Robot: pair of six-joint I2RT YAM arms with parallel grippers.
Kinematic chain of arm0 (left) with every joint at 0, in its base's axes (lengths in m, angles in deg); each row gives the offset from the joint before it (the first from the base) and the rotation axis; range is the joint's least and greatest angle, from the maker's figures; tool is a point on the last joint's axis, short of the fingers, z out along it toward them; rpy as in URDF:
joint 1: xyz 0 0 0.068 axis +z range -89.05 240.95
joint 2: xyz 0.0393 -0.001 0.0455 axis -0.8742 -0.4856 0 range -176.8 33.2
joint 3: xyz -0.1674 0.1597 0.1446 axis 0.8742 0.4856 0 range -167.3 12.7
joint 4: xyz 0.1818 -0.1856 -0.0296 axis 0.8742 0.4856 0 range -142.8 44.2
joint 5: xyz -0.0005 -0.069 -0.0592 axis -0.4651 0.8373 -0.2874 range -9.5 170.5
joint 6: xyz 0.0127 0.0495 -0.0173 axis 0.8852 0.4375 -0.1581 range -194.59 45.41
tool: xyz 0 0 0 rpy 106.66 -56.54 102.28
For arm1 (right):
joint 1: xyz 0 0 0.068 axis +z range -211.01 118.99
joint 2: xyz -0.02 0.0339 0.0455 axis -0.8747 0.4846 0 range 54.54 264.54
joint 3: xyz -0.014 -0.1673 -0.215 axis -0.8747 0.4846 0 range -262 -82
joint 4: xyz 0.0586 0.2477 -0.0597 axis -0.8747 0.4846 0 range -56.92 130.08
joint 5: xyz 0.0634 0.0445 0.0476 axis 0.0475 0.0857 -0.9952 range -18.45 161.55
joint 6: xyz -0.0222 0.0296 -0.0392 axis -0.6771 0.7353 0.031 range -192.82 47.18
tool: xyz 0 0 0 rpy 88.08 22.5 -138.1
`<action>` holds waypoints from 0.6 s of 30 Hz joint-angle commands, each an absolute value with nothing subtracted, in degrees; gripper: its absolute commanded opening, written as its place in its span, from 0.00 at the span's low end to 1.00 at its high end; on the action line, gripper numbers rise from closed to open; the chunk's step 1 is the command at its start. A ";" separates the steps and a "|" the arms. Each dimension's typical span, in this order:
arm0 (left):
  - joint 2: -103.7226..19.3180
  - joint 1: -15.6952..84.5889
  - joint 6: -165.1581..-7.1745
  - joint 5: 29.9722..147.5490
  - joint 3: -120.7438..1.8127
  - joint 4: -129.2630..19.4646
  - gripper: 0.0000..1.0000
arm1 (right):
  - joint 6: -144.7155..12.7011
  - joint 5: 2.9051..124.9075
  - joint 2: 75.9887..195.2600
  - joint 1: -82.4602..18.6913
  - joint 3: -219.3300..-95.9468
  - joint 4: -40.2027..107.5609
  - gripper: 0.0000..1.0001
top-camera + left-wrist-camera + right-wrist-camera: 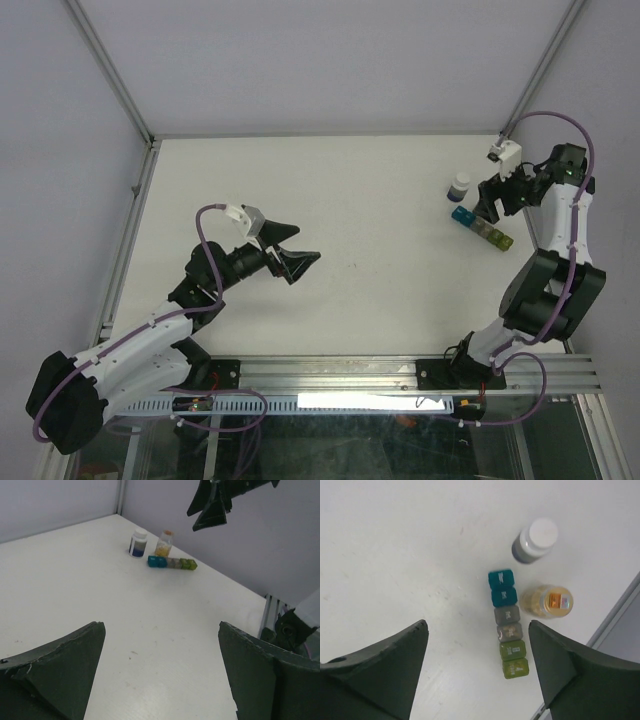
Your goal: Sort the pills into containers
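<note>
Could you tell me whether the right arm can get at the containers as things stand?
Probably yes: the right gripper hangs open above the containers, nothing between them, though the amber bottle stands close alongside.

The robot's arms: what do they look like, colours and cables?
The left arm and right arm have white links with black joints; a purple cable loops along each. The left gripper and right gripper each carry two dark wedge-shaped fingers, with a small white camera block behind.

A flat matte white tabletop (330, 200) sits enclosed by plain pale grey wall panels (330, 60), joined by slim silver metal corner posts (112, 75); ribbed aluminium rails (350, 375) line its near edge.
</note>
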State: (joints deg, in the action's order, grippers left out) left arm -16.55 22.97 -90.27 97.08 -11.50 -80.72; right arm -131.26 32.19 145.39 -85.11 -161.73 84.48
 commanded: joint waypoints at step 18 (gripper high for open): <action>-15.91 31.75 -91.15 93.37 -51.91 -48.62 0.99 | -74.84 16.79 123.81 -84.92 -174.59 65.37 0.99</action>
State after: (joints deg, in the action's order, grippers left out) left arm -17.27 31.43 -93.48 95.42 -48.14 -55.87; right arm -86.93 16.94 124.45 -85.02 -171.13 68.66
